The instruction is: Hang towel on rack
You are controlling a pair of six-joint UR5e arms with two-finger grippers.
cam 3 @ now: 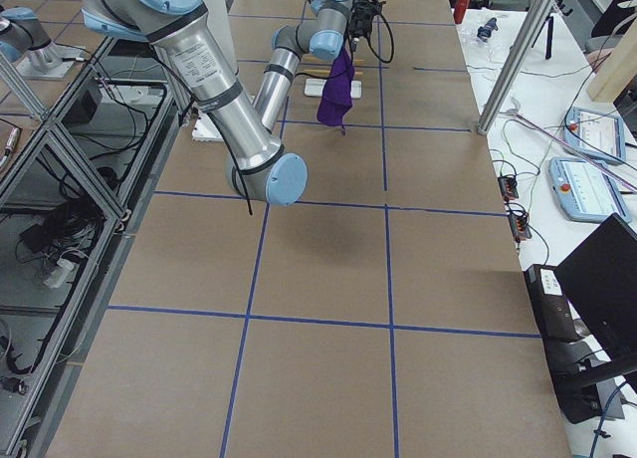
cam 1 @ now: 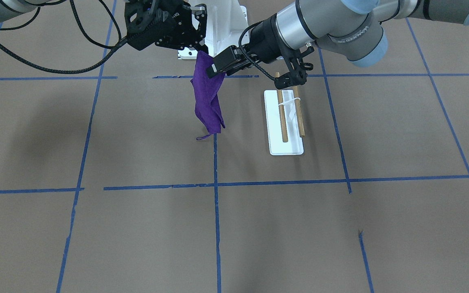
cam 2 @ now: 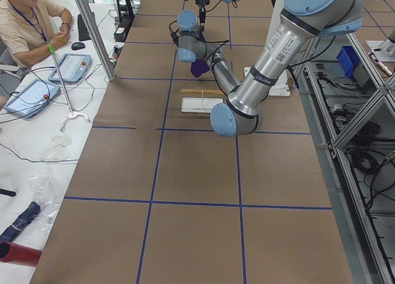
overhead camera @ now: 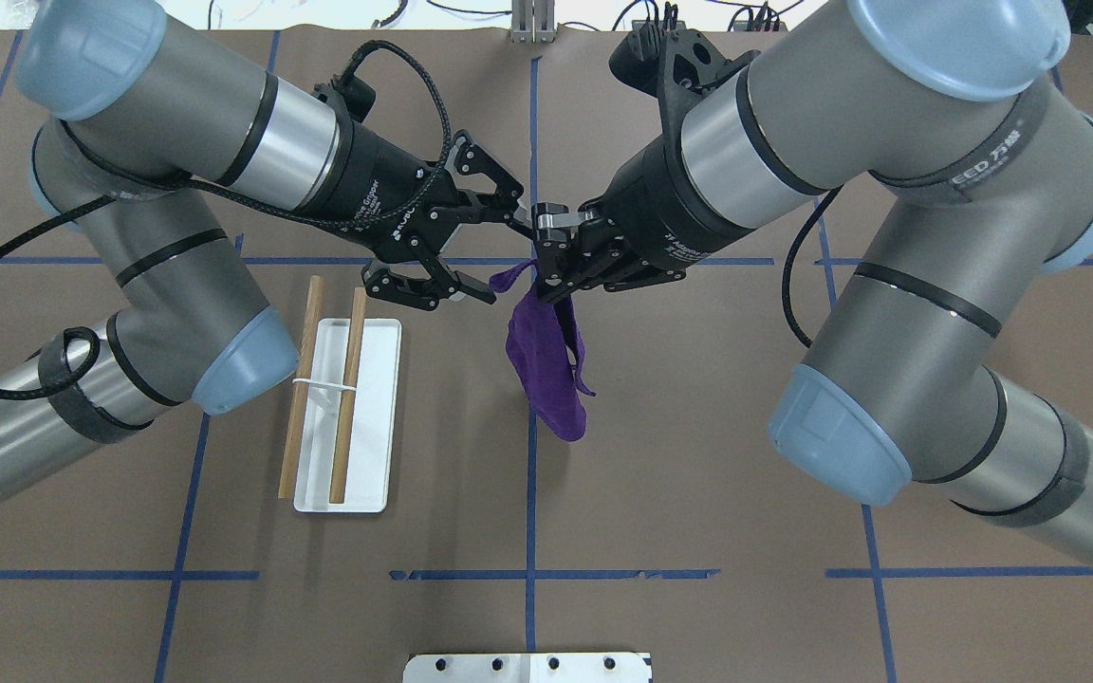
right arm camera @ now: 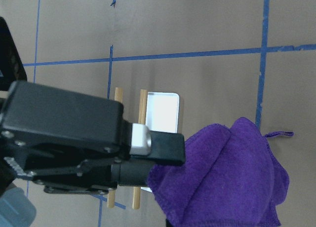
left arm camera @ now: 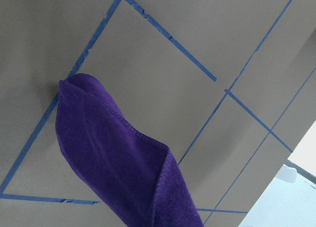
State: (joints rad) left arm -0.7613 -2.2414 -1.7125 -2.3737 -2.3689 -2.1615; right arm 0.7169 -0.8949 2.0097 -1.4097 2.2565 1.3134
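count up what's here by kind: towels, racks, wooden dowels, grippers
towel: 1
rack: 1
wooden dowels on the rack: 2
grippers: 2 (left gripper, right gripper)
total: 6

Near right arm [cam 3: 224,90] comes down from top left, elbow low over the counter [cam 3: 318,269]. Far left arm [cam 3: 320,25] is small at the top. Towel [cam 3: 336,92] hangs bunched and vertical by the far arm, narrow tip at the bottom. Rack [cam 3: 317,87] is just beside it, partly hidden, white base showing. Side desk [cam 3: 557,100] on the right carries a tablet [cam 3: 595,129] and a black monitor [cam 3: 602,279].
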